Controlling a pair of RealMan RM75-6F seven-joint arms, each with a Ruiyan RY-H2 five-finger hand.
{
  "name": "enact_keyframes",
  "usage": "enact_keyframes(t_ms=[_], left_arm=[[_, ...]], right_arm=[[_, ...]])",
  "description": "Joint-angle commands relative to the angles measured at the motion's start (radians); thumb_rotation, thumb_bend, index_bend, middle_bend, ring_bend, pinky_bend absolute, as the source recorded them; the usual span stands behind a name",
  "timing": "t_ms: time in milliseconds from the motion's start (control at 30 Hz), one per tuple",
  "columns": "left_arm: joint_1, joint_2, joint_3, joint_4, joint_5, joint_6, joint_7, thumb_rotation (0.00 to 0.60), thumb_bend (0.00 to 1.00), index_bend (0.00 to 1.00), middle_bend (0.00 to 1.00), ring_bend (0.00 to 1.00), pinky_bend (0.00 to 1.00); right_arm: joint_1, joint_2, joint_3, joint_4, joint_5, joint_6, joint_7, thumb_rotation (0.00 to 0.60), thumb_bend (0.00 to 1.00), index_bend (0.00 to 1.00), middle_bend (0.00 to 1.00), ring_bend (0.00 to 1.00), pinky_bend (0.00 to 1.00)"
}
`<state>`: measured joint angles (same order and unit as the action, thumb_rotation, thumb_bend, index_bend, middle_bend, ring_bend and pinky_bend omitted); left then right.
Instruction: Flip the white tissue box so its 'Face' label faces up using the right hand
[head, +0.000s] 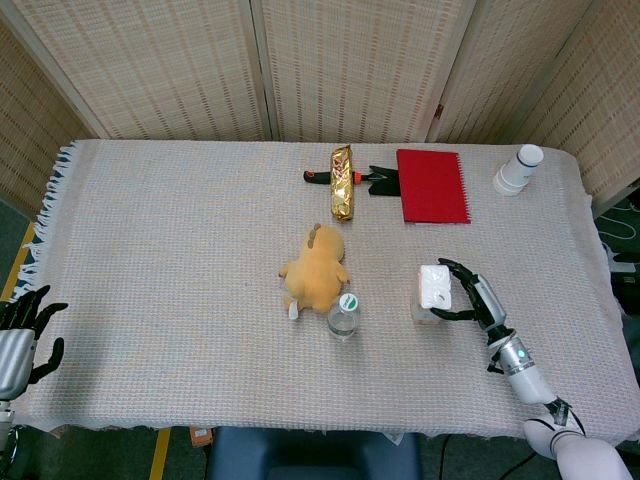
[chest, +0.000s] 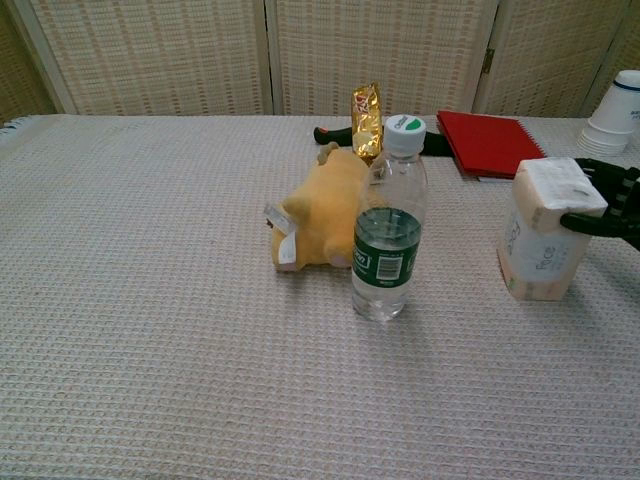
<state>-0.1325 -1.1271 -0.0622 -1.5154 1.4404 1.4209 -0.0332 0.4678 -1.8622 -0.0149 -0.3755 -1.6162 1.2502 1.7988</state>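
Observation:
The white tissue box (head: 432, 292) (chest: 544, 243) stands on end on the cloth, tilted a little, with its 'Face' label on the side toward the chest camera. My right hand (head: 470, 298) (chest: 607, 205) grips the box near its top from the right, black fingers wrapped around the upper corner. My left hand (head: 22, 335) rests at the table's front left corner, holding nothing, with its fingers spread; the chest view does not show it.
A water bottle (head: 343, 315) (chest: 389, 247) stands beside a yellow plush toy (head: 317, 267) (chest: 318, 217), left of the box. Farther back lie a gold snack pack (head: 342, 182), a black tool (head: 378, 180), a red notebook (head: 432, 185) and stacked paper cups (head: 519, 168).

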Motion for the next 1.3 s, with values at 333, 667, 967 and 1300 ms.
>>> enact_keyframes(t_ms=[333, 667, 967, 1300], left_arm=[[0.000, -0.003, 0.000, -0.003, -0.001, 0.001, 0.010, 0.600, 0.50, 0.23, 0.00, 0.00, 0.10], [0.001, -0.002, -0.003, -0.003, -0.002, 0.005, 0.010, 0.600, 0.50, 0.23, 0.00, 0.00, 0.10], [0.001, -0.002, -0.002, -0.004, 0.001, 0.007, 0.013, 0.600, 0.51, 0.23, 0.00, 0.00, 0.10], [0.003, 0.000, -0.001, -0.012, 0.008, 0.014, 0.019, 0.600, 0.50, 0.23, 0.00, 0.00, 0.10]], right_arm=[[0.008, 0.047, -0.017, -0.047, -0.002, -0.026, -0.083, 0.600, 0.10, 0.27, 0.40, 0.21, 0.00], [0.012, 0.073, -0.021, -0.096, 0.004, -0.041, -0.108, 0.600, 0.06, 0.13, 0.26, 0.13, 0.00], [0.003, 0.095, -0.013, -0.120, 0.016, -0.023, -0.134, 0.600, 0.03, 0.04, 0.14, 0.04, 0.00], [0.015, 0.271, 0.050, -0.413, 0.042, 0.059, -0.349, 0.600, 0.00, 0.00, 0.00, 0.00, 0.00]])
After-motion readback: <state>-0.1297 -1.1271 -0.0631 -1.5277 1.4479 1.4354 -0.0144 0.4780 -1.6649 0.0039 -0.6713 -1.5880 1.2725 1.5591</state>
